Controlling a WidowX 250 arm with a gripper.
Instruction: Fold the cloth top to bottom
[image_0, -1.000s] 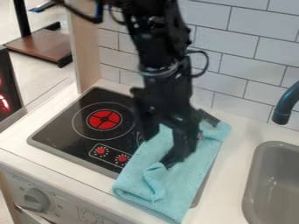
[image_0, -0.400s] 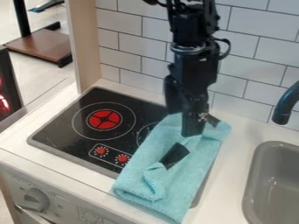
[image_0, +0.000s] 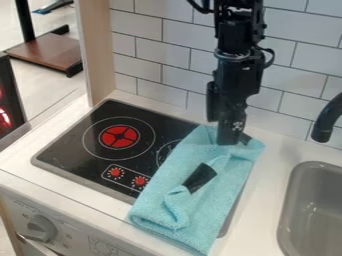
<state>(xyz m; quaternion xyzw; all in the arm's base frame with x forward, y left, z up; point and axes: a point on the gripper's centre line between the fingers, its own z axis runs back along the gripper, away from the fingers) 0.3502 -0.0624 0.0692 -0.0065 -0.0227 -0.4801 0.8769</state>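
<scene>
My black two-finger tool (image_0: 229, 141) has moved back to the far end of the turquoise fabric cloth (image_0: 224, 195), which overlaps the flat black stovetop (image_0: 73, 137). I can't tell how wide it stands.

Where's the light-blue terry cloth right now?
Camera view, center to lower middle: the light-blue terry cloth lies over the black glass cooktop's right part, left of the gray sink.

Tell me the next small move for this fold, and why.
Probably grip the cloth by its top end and draw it forward: the hand hangs at that end, and the cloth lies stretched lengthwise from there to the counter's front edge.
</scene>
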